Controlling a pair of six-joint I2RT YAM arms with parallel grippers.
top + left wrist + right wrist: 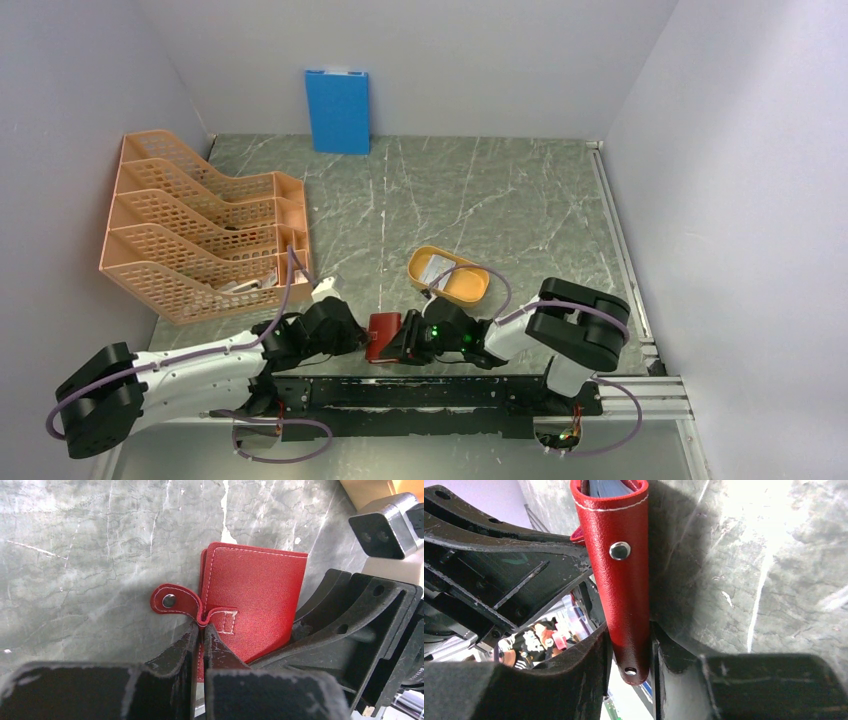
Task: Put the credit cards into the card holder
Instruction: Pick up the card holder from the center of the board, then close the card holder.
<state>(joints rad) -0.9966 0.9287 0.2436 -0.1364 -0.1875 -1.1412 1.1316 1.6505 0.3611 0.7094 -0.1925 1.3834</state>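
The red card holder [383, 338] stands on edge at the table's near edge, between my two grippers. My left gripper [204, 630] is shut on the wallet's edge just below its snap tab [172, 601]. From the other side my right gripper [629, 645] is closing on the narrow red end of the card holder [621, 580], with a finger on each side. Pale blue credit card edges [606, 487] show between the covers at the top of the right wrist view. Another pale card [437, 266] lies in the yellow tray.
The yellow oval tray [470, 292] sits just behind the right gripper. An orange mesh file rack [200, 235] fills the left side. A blue board [338, 110] leans on the back wall. A metal rail [450, 395] runs along the near edge.
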